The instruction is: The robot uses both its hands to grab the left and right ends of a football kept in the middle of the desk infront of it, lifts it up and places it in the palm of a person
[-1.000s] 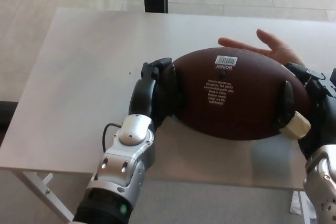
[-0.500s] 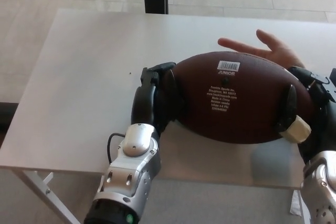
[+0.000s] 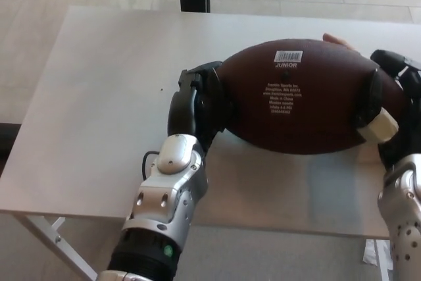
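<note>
You have the brown pebbled oval football (image 3: 306,97) gripped at both pointed ends by the black left hand (image 3: 197,106) and right hand (image 3: 388,113), fingers closed on it, above the smooth white tabletop (image 3: 99,97), covering a person's fingertips (image 3: 337,39).

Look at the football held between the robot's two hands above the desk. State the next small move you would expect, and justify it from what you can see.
Probably carry the football a little further forward and raise it. The left hand and right hand clamp its two ends, and only the fingertips of the person's hand show behind its far edge, so it looks not yet delivered.
</note>
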You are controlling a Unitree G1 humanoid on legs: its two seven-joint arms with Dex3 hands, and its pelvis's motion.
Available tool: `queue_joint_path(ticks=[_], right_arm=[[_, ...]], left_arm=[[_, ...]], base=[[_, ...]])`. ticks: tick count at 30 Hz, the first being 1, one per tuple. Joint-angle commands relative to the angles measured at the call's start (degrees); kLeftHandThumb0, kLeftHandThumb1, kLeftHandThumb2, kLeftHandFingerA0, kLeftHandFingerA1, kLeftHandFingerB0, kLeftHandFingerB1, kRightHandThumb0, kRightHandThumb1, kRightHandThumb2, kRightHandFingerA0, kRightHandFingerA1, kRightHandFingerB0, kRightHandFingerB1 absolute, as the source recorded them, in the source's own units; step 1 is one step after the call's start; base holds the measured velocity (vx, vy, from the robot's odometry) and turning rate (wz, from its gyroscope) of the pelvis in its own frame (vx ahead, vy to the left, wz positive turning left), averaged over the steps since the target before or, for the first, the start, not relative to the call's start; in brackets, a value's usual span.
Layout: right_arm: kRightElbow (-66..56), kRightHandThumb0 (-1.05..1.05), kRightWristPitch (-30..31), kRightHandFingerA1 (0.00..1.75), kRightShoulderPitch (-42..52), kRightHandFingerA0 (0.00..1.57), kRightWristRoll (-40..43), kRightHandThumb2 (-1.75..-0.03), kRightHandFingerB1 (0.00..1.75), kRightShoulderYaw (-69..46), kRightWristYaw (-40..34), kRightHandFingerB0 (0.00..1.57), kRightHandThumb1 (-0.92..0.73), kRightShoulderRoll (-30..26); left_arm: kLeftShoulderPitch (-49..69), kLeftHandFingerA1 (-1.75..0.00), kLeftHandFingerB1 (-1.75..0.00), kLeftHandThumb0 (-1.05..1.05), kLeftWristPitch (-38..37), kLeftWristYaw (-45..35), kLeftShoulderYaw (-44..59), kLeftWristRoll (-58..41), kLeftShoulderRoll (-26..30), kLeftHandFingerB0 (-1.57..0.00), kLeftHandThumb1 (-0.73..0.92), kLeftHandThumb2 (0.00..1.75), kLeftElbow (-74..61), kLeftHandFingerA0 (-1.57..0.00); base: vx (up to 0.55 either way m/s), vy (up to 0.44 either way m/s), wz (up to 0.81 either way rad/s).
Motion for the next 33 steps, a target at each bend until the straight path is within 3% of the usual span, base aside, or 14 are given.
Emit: queue_joint_path(ticks=[1, 2, 3, 7, 10, 13, 14, 15, 18, 20, 25, 27, 30, 33], right_arm=[[0.8, -0.14, 7.0, 1.75, -13.4, 1.01, 8.5, -1.29, 1.55, 2.0, 2.6, 0.83, -0.51, 4.8], [1.3, -0.13, 7.2, 1.75, -15.5, 1.02, 8.2, -1.28, 1.56, 1.5, 2.4, 0.86, -0.51, 4.4], [1.3, -0.14, 7.2, 1.75, -16.1, 1.01, 8.3, -1.28, 1.54, 1.5, 2.9, 0.86, -0.52, 4.2], [1.8, -0.13, 8.5, 1.75, -19.9, 0.98, 7.6, -1.30, 1.58, 1.0, 3.9, 0.83, -0.50, 2.7], [3.0, -0.07, 7.8, 1.75, -23.2, 0.98, 9.2, -1.35, 1.55, -1.3, 4.1, 0.79, -0.52, 2.7], [5.5, -0.13, 8.9, 1.75, -27.2, 0.95, 11.7, -1.25, 1.52, -5.8, 0.9, 0.79, -0.55, 3.3], [7.0, -0.14, 9.3, 1.75, -28.7, 0.91, 12.9, -1.26, 1.54, -7.8, -0.2, 0.76, -0.55, 3.5], [8.0, -0.14, 9.2, 1.75, -29.7, 0.89, 13.2, -1.27, 1.60, -8.7, -0.6, 0.68, -0.54, 3.4], [9.8, -0.14, 9.2, 1.75, -31.5, 0.89, 13.4, -1.28, 1.62, -10.4, -1.3, 0.65, -0.55, 3.8], [14.1, -0.14, 8.3, 1.75, -36.1, 0.94, 17.1, -1.26, 1.60, -15.9, -4.7, 0.71, -0.59, 3.7], [20.7, -0.15, 7.3, 1.75, -41.6, 0.93, 17.9, -1.26, 1.72, -21.6, -8.5, 0.64, -0.65, 2.9], [23.1, -0.14, 7.0, 1.75, -43.1, 0.93, 18.8, -1.29, 1.67, -24.0, -10.5, 0.66, -0.61, 2.9], [26.8, -0.18, 5.2, 1.75, -44.8, 0.94, 18.5, -1.05, 1.71, -26.6, -13.1, 0.63, -0.74, 3.4], [30.2, -0.19, 4.0, 1.75, -45.6, 0.96, 17.6, -0.94, 1.72, -28.1, -13.9, 0.62, -0.77, 3.7]], left_arm=[[-11.6, -1.34, -1.18, -0.63, 10.7, -6.8, -2.3, -3.8, -5.3, -0.73, 0.77, 1.12, 1.2, -0.94], [-13.0, -1.75, -1.75, -0.52, 10.2, -8.7, -3.7, -2.3, -3.1, -0.48, 0.92, 0.70, 1.0, -0.67], [-13.6, -1.75, -1.75, -0.47, 10.3, -9.4, -3.4, -2.6, -2.5, -0.52, 0.82, 0.75, 1.0, -0.71], [-19.4, -1.39, -1.03, -0.59, 13.7, -7.8, -7.3, 3.3, 2.2, -0.42, 0.90, 0.68, 2.4, -0.47], [-22.8, -1.62, -1.39, -0.59, 11.6, -12.5, -7.9, 3.3, 5.3, -0.47, 0.90, 0.64, 4.3, -0.52], [-29.7, -0.96, -0.69, -0.66, 16.4, -8.0, -7.3, 5.4, 6.3, -0.53, 0.92, 0.69, 10.3, -0.69], [-30.6, -0.90, -0.72, -0.59, 15.9, -8.3, -6.7, 4.9, 6.2, -0.53, 0.76, 1.19, 11.7, -0.77], [-30.9, -0.87, -0.64, -0.67, 14.6, -8.4, -6.7, 5.1, 6.1, -0.53, 0.92, 0.75, 12.4, -0.70], [-32.3, -0.83, -0.59, -0.69, 15.2, -9.0, -7.7, 5.7, 7.0, -0.51, 0.92, 0.76, 13.7, -0.67], [-37.2, -1.36, -0.79, -0.64, 13.7, -14.7, -9.8, 7.2, 8.7, -0.59, 0.87, 0.66, 18.7, -0.79], [-42.3, -1.74, -1.36, -0.64, 11.1, -20.2, -12.1, 9.0, 10.7, -0.49, 0.86, 0.70, 26.0, -0.76], [-42.8, -1.56, -0.86, -0.66, 10.0, -20.3, -12.2, 9.4, 10.6, -0.58, 0.84, 0.72, 28.3, -0.76], [-43.5, -1.70, -1.19, -0.64, 14.3, -19.6, -13.7, 9.9, 9.9, -0.55, 0.92, 0.73, 29.5, -0.72], [-42.2, -1.64, -1.03, -0.73, 15.1, -18.6, -13.8, 9.5, 9.6, -0.57, 0.92, 0.78, 29.4, -0.73]], base=[[0.00, 0.000, 0.00], [0.00, 0.000, 0.00], [0.00, 0.000, 0.00], [0.00, 0.000, 0.00], [0.00, 0.000, 0.00], [0.00, 0.000, 0.00], [0.00, 0.000, 0.00], [0.00, 0.000, 0.00], [0.00, 0.000, 0.00], [0.00, 0.000, 0.00], [0.00, 0.000, 0.00], [0.00, 0.000, 0.00], [0.00, 0.000, 0.00], [0.00, 0.000, 0.00]])
